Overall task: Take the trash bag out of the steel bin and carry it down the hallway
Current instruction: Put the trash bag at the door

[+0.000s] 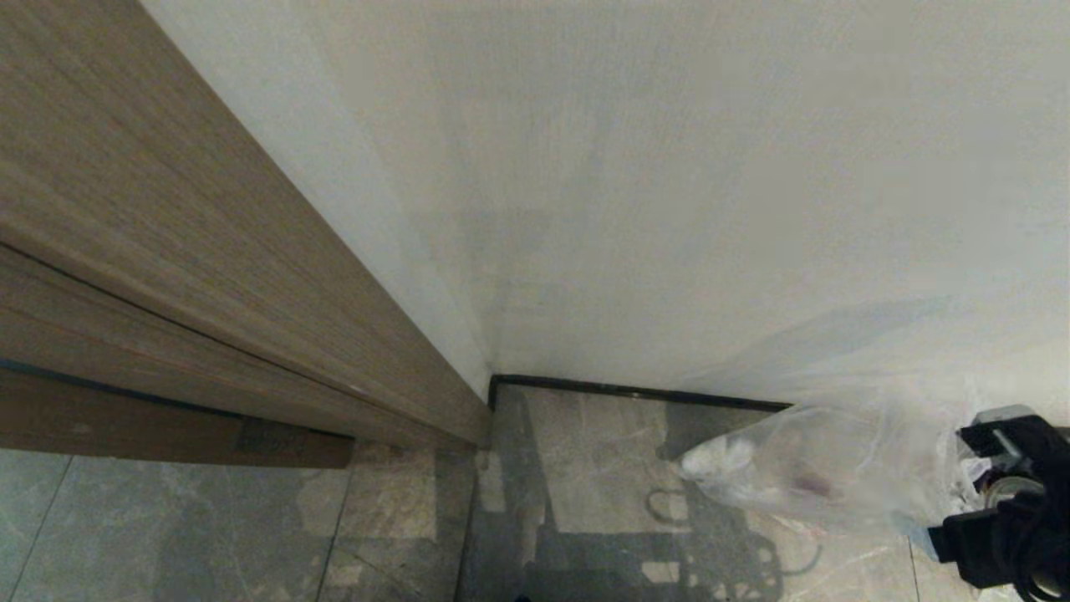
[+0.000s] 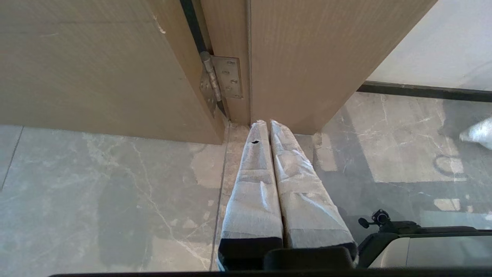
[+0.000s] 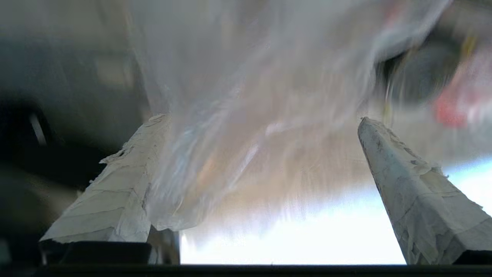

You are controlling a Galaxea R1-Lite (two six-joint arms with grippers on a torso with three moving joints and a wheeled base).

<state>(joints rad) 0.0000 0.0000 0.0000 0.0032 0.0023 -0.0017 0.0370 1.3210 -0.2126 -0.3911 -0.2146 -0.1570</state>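
Note:
The trash bag (image 1: 802,477), clear crinkly plastic with whitish scraps inside, lies on the hallway floor tiles (image 1: 585,468) by the white wall, at the lower right of the head view. My right arm (image 1: 1016,502) is right beside it at the picture's edge. In the right wrist view my right gripper (image 3: 262,119) stands open with its wrapped fingers (image 3: 115,192) wide apart. The bag's film (image 3: 238,96) hangs between them and brushes one finger. My left gripper (image 2: 268,124) is shut, empty and parked, pointing at a door hinge (image 2: 221,82). The steel bin is out of view.
A wooden door frame (image 1: 209,293) runs along the left to the wall corner. A black baseboard (image 1: 635,390) lines the wall's foot. A blurred dark round shape with red beside it (image 3: 423,73) shows past the bag. My own base (image 2: 423,238) is at the floor's near edge.

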